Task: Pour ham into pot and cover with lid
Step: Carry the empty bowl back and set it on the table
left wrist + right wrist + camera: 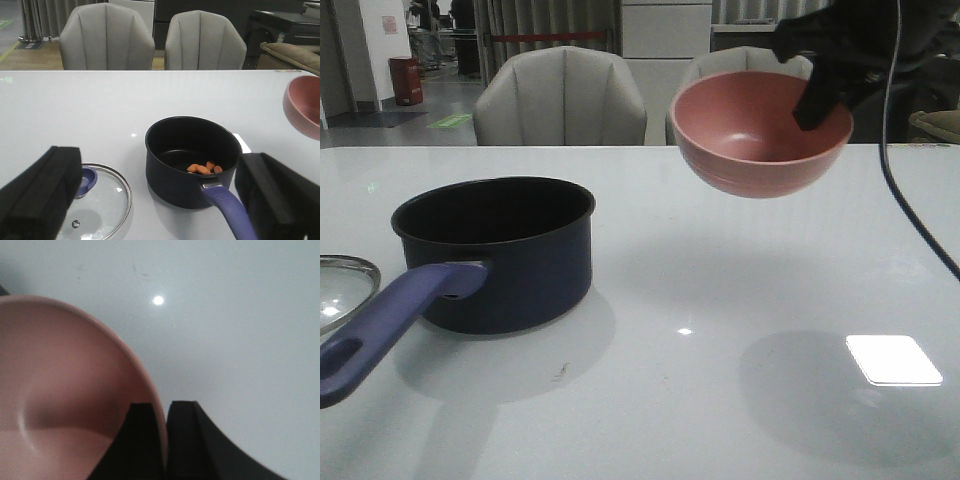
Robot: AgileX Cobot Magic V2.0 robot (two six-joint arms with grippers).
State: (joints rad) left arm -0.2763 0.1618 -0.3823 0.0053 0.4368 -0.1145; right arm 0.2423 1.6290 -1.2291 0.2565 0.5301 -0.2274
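Observation:
The dark navy pot [505,245] stands on the table at the left, its purple-blue handle [390,325] pointing to the near left. In the left wrist view the pot [192,160] holds several orange ham pieces [204,168]. The glass lid [97,202] with its blue knob [85,181] lies flat on the table beside the pot; only its edge [342,290] shows in the front view. My right gripper [162,410] is shut on the rim of an empty pink bowl [760,130], held in the air at the upper right and tilted. My left gripper [160,200] is open and empty, back from pot and lid.
Two grey chairs [560,100] stand behind the far table edge. A black cable [910,200] hangs down at the right. A bright light patch [892,360] reflects on the white table at the near right.

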